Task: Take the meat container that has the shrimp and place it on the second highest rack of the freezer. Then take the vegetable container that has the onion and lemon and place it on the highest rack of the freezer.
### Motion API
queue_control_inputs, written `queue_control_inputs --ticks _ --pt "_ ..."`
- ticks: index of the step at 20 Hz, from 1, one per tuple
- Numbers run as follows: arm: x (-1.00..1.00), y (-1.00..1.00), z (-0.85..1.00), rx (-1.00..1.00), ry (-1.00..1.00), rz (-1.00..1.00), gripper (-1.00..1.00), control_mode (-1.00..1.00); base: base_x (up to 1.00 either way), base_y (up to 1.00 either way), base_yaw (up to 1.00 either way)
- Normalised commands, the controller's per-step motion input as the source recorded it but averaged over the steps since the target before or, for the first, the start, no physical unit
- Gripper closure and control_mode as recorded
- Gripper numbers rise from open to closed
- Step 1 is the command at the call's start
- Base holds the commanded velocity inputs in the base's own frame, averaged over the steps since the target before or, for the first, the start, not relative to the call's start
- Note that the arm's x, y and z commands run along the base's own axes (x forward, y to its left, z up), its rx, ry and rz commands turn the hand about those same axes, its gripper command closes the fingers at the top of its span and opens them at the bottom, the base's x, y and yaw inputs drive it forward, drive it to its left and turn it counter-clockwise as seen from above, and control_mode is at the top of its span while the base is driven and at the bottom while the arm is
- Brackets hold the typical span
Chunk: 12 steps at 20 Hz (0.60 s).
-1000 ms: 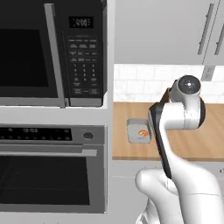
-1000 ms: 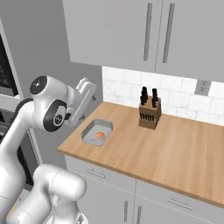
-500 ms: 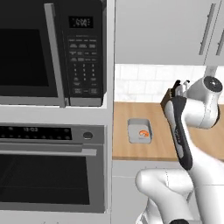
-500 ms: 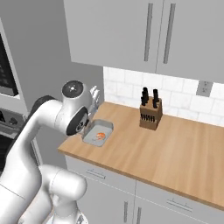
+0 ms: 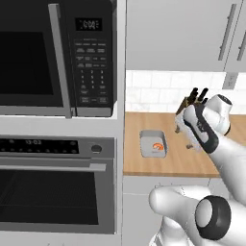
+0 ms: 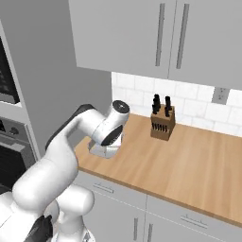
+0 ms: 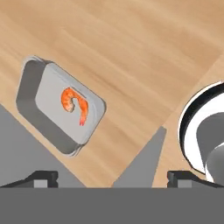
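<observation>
Beside the oven-and-microwave column (image 5: 57, 120), on the wooden counter (image 6: 198, 156), the arm hangs above the meat container, first pickup not yet made.

Going from big to small: the counter carries a knife block (image 6: 162, 123) by the tiled wall and the grey meat container (image 7: 59, 107) near its left end, close to the front edge, with the shrimp (image 7: 74, 103) lying curled in its middle. In the hand view the gripper (image 7: 111, 177) looks down with its tips set wide apart and nothing between them; the tray sits off to the upper left of them, well apart. To do this step well, I judge the hand should first centre over the tray, line the fingers across one rim wall, then descend straight so the light tray is not pushed toward the edge.
</observation>
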Motion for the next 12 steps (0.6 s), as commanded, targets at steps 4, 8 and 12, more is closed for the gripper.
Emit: queue_control_inputs --ticks 4,8,12 --pt "0.65 0.19 -0.54 -0.14 0.23 0.24 -1.0 -1.0 0.0 0.0 0.0" --pt "0.09 0.0 -0.89 -0.18 0.0 0.17 -1.0 -1.0 0.0 0.0 0.0" --pt "0.21 0.0 -0.3 -0.09 0.0 0.17 -1.0 -1.0 0.0 0.0 0.0"
